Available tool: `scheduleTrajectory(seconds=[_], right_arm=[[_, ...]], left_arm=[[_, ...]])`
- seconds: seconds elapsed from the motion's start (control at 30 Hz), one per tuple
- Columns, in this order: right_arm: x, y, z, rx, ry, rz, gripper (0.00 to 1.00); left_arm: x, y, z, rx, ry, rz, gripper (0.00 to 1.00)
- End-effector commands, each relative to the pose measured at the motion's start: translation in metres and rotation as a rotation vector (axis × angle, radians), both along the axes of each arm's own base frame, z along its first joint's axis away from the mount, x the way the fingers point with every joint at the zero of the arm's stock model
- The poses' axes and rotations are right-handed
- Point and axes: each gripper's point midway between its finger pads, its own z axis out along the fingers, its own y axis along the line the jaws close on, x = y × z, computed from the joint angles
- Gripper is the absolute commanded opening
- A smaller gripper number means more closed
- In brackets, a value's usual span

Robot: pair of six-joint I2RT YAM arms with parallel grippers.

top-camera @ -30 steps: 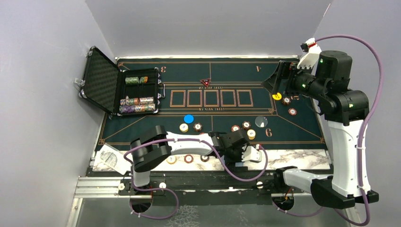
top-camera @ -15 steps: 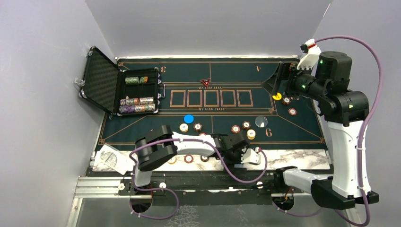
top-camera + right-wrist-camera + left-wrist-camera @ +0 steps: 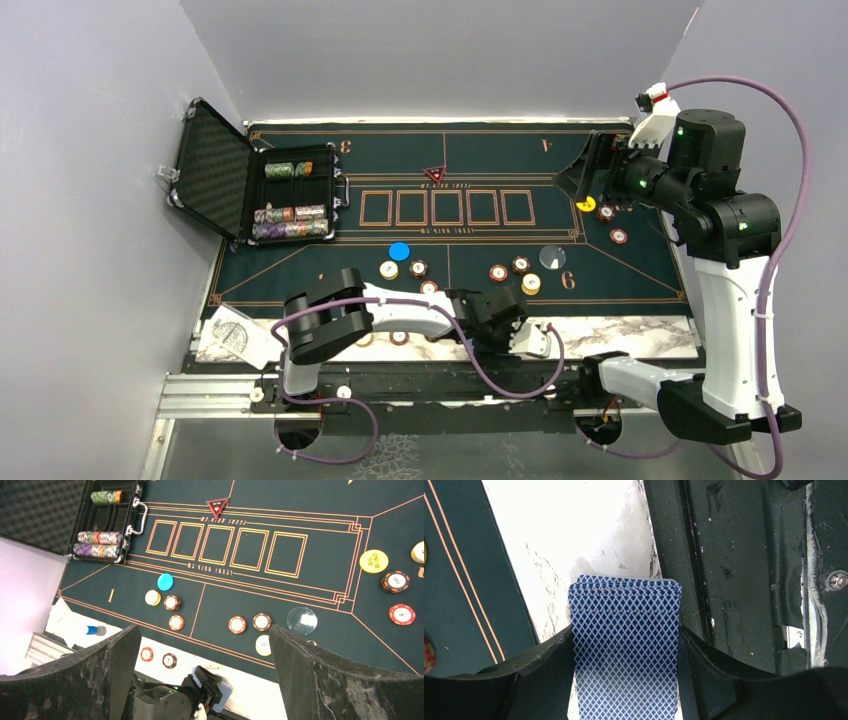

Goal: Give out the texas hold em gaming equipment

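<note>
Task is partway done, with the dealing not yet showing. Left gripper [image 3: 625,650] is clamping the cards [image 3: 624,605], one blue-backed stack squeezed between both fingers. The stack is sitting low over the pale strip of worktop [image 3: 620,335] at the near edge, just off the mat [image 3: 300,270]. Right gripper [image 3: 202,635] is hanging wide and holding nothing, high over the mat's far right side.

Looking done so far:
- Chips [image 3: 418,268] are lying in a small group at the near-left seat, with the blue disc [image 3: 399,251] just beside them.
- More chips are lying at the near-right seat, with the clear disc [image 3: 552,257] next to them.
- The yellow disc [image 3: 586,204] is sitting at the right seat with three lots of chips close by.
- The marker [image 3: 434,174] is lying beyond the five boxes [image 3: 447,207].

Looking left to do:
- No card is showing anywhere on the mat, and the five boxes are showing bare felt.
- The far seats are showing no chips.
- A few chips are lying loose on the worktop strip near the left arm, off the mat.
- The case [image 3: 210,170] is standing open at far left, with rows of chips in its tray.

Judging by this, chip and disc handout is roughly half through, and the card part is only starting with this grab.
</note>
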Motion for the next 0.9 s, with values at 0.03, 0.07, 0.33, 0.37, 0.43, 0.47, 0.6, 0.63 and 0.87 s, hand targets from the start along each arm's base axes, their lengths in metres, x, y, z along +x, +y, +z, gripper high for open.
scheduleTrajectory(seconds=[0.03,0.07,0.33,0.37,0.43,0.47,0.6,0.63,0.87], right_arm=[[-0.007,0.001,0.002,0.005,-0.005,0.014,1.0],[-0.007,0.001,0.001,0.005,-0.006,0.014,1.0],[-0.007,0.004,-0.003,0.013,0.013,0.021,1.0],[-0.006,0.004,-0.005,0.017,0.02,0.022,1.0],[-0.006,0.005,-0.01,0.022,0.038,0.02,1.0],[-0.006,0.005,-0.011,0.027,0.044,0.017,1.0],[-0.003,0.005,-0.013,0.039,0.061,-0.002,1.0],[-0.003,0.004,-0.014,0.038,0.069,-0.011,1.0],[0.001,-0.008,-0.022,0.003,0.094,-0.082,0.99]], left_arm=[[0.034,0.011,-0.004,0.026,-0.136,0.059,0.47],[0.035,0.01,-0.002,0.021,-0.139,0.062,0.42],[0.041,-0.001,0.021,-0.038,-0.129,0.098,0.0],[0.042,-0.002,0.023,-0.045,-0.125,0.107,0.0],[0.044,-0.005,0.03,-0.076,-0.109,0.127,0.0],[0.046,-0.007,0.033,-0.095,-0.095,0.14,0.0],[0.052,-0.009,0.045,-0.14,-0.076,0.168,0.0],[0.052,-0.01,0.048,-0.143,-0.078,0.168,0.0],[0.058,-0.007,0.06,-0.163,-0.086,0.193,0.0]])
